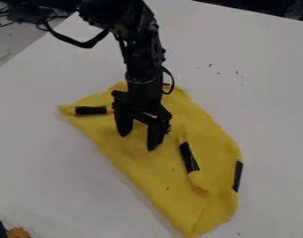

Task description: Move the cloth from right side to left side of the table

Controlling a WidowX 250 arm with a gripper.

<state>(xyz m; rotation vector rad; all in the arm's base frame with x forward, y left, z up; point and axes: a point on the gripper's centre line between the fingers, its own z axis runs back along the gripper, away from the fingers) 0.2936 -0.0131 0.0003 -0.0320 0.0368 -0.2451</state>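
The gripper [140, 142] hangs over the upper middle of the yellow cloth [148, 172], its two fingers spread apart and pointing down, with no cloth visibly pinched between them. Spread on the white table, the cloth runs from a narrow corner at the upper left down to a tip at the bottom, right of centre. Black strips mark it near the left corner, right of the gripper and along its right edge. Whether the fingertips touch the cloth I cannot tell. Part of the cloth's upper side is hidden behind the gripper.
The white table [55, 158] extends around the cloth, with small dark specks at the upper right. Dark cables [39, 21] lie at the upper left beside the arm. A black object and an orange-brown item [18, 232] sit at the bottom left corner.
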